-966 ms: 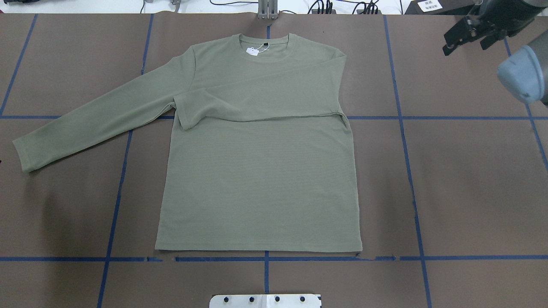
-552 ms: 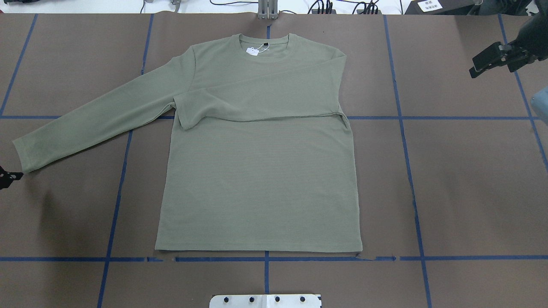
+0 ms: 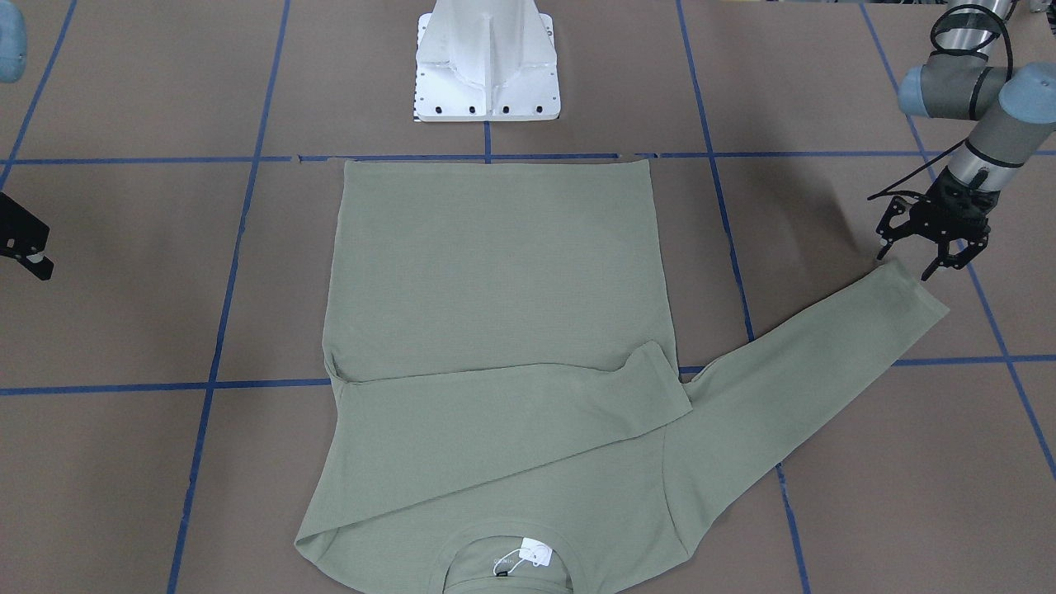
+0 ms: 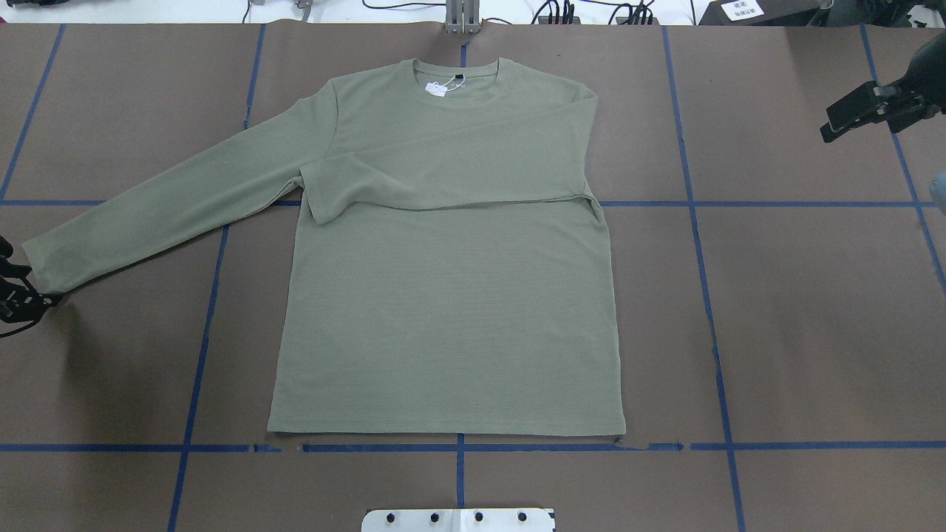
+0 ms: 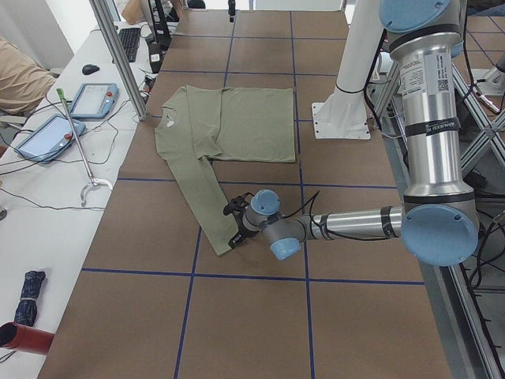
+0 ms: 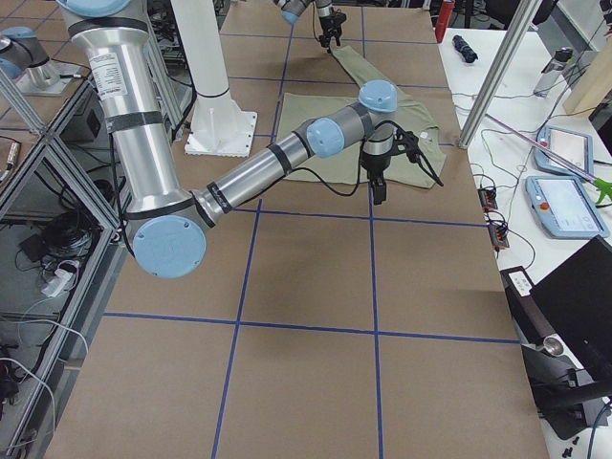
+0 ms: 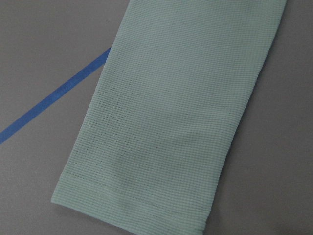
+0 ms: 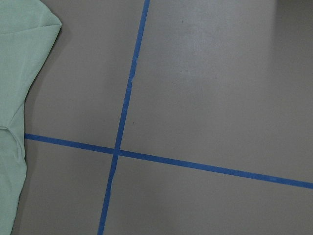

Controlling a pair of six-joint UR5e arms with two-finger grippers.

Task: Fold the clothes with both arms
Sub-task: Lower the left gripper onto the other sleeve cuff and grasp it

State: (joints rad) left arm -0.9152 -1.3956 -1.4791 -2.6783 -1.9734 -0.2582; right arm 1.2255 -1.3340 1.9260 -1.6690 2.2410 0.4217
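Note:
The sage-green clothes (image 4: 443,310) lie flat on the brown table, collar and white tag (image 4: 436,89) at the far side. One sleeve is folded across the chest (image 4: 458,166). The other sleeve stretches out to the left, ending in its cuff (image 4: 41,270). My left gripper (image 3: 906,266) is open right at the end of that cuff (image 3: 920,289), with nothing between its fingers; the left wrist view shows only the cuff (image 7: 132,205). My right gripper (image 4: 861,118) is open over bare table, far right of the shirt.
The white pedestal base (image 3: 487,66) stands just in front of the shirt's hem. Blue tape lines (image 4: 695,203) grid the table. In the exterior left view a side bench holds tablets (image 5: 91,99) and cables, beside a metal post (image 5: 118,55).
My left gripper has come in from the left edge to the end of the outstretched cuff. My right gripper has drawn back to the right and slightly nearer. The shirt has not moved.

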